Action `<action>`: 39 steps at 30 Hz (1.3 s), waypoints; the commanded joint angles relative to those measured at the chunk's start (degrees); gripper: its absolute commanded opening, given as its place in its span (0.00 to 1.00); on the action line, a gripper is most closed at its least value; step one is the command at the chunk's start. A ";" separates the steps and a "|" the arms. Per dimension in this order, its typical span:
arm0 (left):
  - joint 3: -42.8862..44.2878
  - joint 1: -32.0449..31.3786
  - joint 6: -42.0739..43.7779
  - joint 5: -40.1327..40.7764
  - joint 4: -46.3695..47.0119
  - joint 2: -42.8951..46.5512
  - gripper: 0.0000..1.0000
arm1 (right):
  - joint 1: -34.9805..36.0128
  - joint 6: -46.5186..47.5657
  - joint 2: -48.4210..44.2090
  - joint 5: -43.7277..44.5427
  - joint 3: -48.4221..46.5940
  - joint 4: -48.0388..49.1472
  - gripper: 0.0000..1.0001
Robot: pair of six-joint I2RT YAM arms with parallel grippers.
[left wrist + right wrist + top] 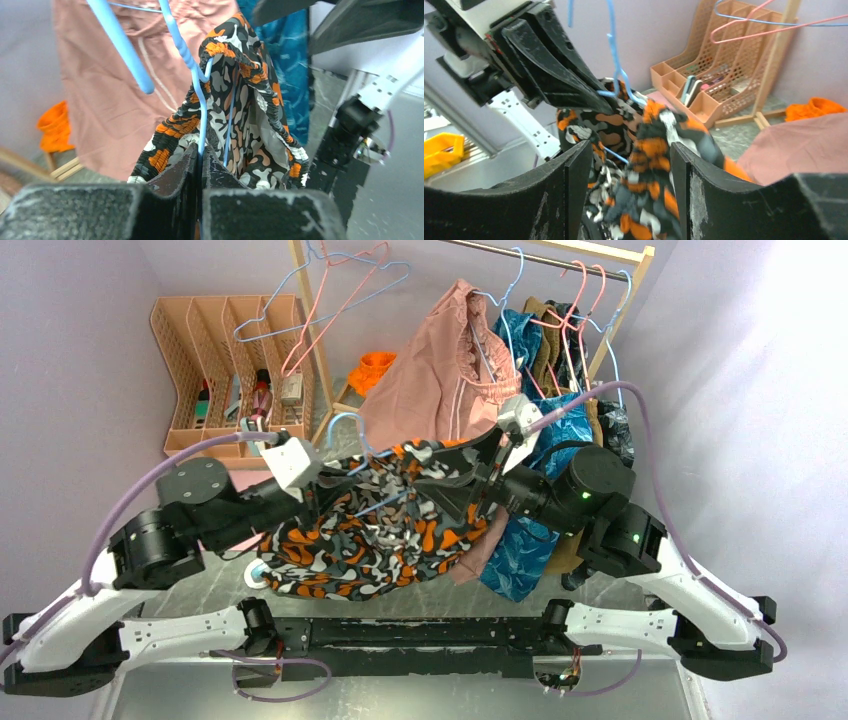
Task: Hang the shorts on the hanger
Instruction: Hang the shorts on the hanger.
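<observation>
Left gripper (201,156): clenched on thin light-blue wire hanger (202,112).
Right gripper (629,150): fingers spread, fabric bunched between; cannot tell if gripping.
Orange-black-grey blotch-print fabric shorts (380,530): slung between both grippers, hanger wire inside.

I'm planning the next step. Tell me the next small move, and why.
Probably close the right gripper on the shorts. Its jaws stand open astride the bunched fabric, which is already looped over the hanger, and the left gripper pinches the hanger's wire.
</observation>
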State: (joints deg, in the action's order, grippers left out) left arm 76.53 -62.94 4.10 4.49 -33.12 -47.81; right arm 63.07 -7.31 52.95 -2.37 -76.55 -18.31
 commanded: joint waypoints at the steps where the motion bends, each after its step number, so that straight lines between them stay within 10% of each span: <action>1: 1.93 0.23 -2.43 13.30 0.02 4.31 0.07 | 0.10 -0.43 -2.33 8.35 -2.54 -4.51 0.62; 28: 8.31 0.27 -8.44 21.47 -7.83 -1.19 0.07 | 0.30 -14.46 14.34 19.27 -1.68 8.72 0.67; 39: 5.43 0.27 -8.70 18.39 -8.20 -0.66 0.07 | 0.23 -14.42 18.62 27.92 -5.01 6.91 0.31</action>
State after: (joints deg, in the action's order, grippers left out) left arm 82.83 -62.83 -3.95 25.23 -41.93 -49.28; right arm 63.13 -21.32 71.59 19.31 -79.05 -12.10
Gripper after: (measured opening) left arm 0.072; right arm 0.397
